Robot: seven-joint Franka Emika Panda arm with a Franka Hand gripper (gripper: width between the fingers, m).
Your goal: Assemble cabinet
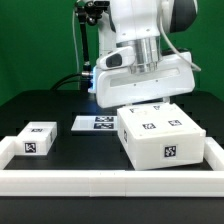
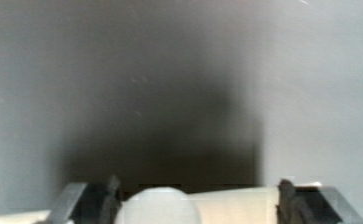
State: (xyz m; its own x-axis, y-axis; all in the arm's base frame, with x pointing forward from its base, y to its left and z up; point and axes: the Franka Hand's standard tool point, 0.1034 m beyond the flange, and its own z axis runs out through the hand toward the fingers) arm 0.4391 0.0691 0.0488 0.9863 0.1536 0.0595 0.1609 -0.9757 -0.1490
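The cabinet [image 1: 160, 140] is a large white boxy body. It stands on the black table [image 1: 40, 105] at the exterior view's right. Black-and-white square tags show on its top face and on its front face. Its front lower edge is just behind the long low white rail [image 1: 110, 182], which runs across the front of the scene and turns back at both ends.

A small white block [image 1: 38, 140], also tagged, sits well apart from the cabinet at the exterior view's left, inside the rail. The marker board [image 1: 95, 123] lies flat on the table between the block and the cabinet, further back.

The arm hangs over the rear part of the cabinet. The gripper [image 2: 192, 205] points downward at the cabinet's top rear edge. In the exterior view its fingertips are hidden.

In the wrist view the two dark fingers [image 2: 85, 203] stand apart. A white rounded part [image 2: 160, 205] lies in the gap between them. Whether the pads press on this part cannot be determined, since the view is blurred. The rest of the wrist view shows a grey, out-of-focus surface and a cream-white strip at the bottom.
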